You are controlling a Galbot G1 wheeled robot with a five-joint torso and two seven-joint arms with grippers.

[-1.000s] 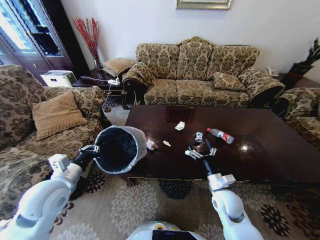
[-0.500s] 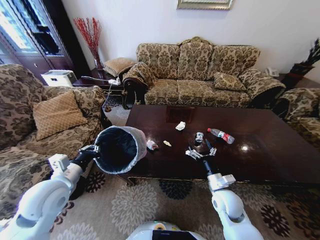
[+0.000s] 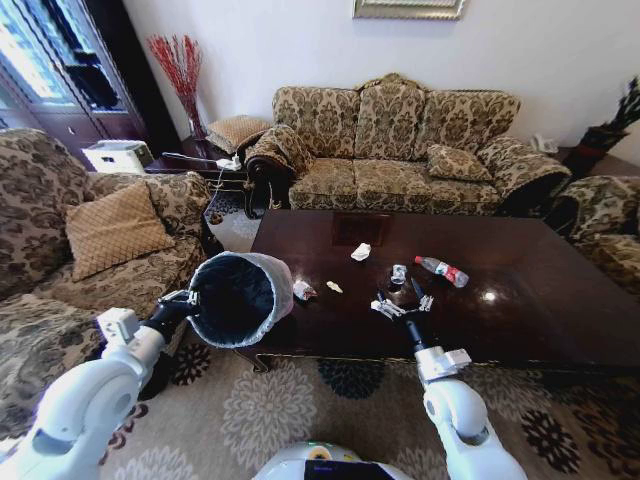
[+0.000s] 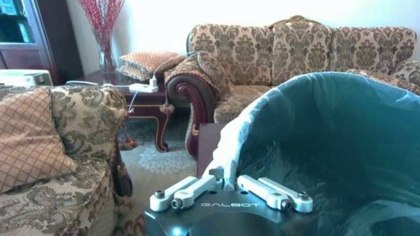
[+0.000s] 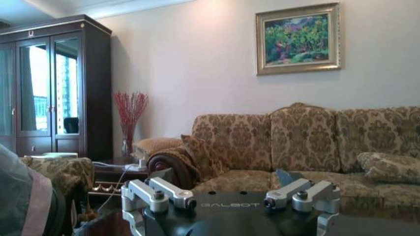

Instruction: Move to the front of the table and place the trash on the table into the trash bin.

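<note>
Over the near edge of the big dark shiny red-brown wooden table (image 3: pixel 520 265), my right gripper (image 3: pixel 402 306) hangs low with its fingers spread wide apart, and nothing is between them. A small clear plastic cup (image 3: pixel 397 273) lies just beyond it. A little clear plastic bottle with a red label (image 3: pixel 441 269) lies on its side a bit farther and to the right. A white scrap (image 3: pixel 360 251) sits farther back, near the middle of the table. Two more small scraps (image 3: pixel 331 287) lie to the left, and one of them (image 3: pixel 302 291) is right beside the bin.

At the near left corner of the table, my left gripper (image 3: pixel 186 297) pinches the rim of the small round trash bin with the whitish-grey bag liner (image 3: pixel 238 298). In my left wrist view, my fingers (image 4: pixel 196 184) are closed on the folded bag edge of the bin (image 4: pixel 328 132). The bin is tipped, so its dark mouth faces toward me.
</note>
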